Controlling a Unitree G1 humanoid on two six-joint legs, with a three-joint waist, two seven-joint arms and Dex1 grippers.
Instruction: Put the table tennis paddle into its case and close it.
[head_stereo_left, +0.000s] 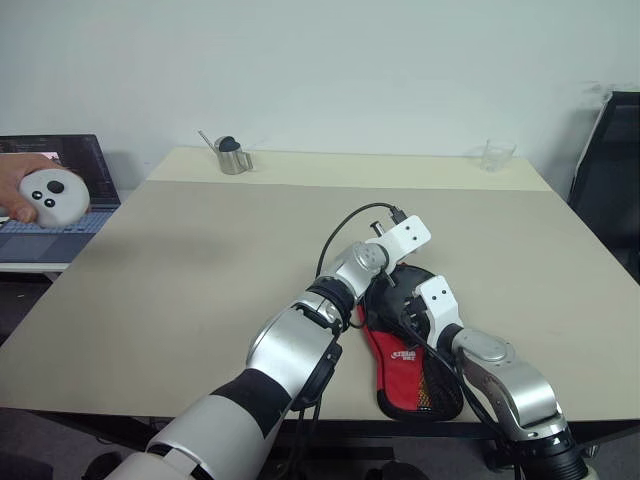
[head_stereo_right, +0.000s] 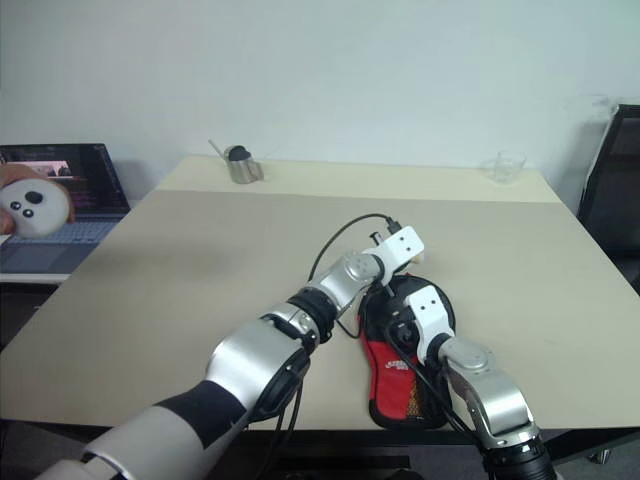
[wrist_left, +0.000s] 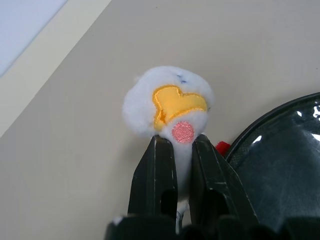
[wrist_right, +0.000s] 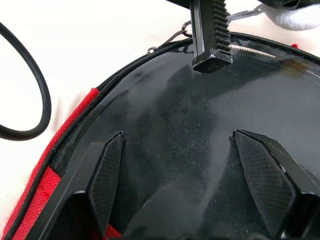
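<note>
The case (head_stereo_left: 415, 370) lay at the lower centre-right of the head view, close to the near edge of the desk (head_stereo_left: 200, 270), its red-and-mesh handle end toward that edge and its round black end farther in. The table tennis paddle could not be made out apart from the case.

The left gripper (wrist_left: 181, 150) was pressed together on a small white plush charm (wrist_left: 167, 107) with a yellow patch and a pink dot. The charm sat just beside the case's rounded rim, over bare desk.

The right gripper (wrist_right: 195, 170) was spread wide, fingers to either side above the glossy black face of the case. In that wrist view a zipper line ran along the rim, and a black cable (wrist_right: 30, 100) looped over the desk beside the red edge.

Open desk extended across the left and far parts of the frame. A metal cup (head_stereo_left: 234, 157) stood near the far edge, upper centre-left, and a clear glass (head_stereo_left: 497, 155) near the far edge, upper right. A laptop (head_stereo_left: 60, 210) sat off the desk's left edge, with a person's hand (head_stereo_left: 20, 185) holding a white controller (head_stereo_left: 55, 197) over it.
</note>
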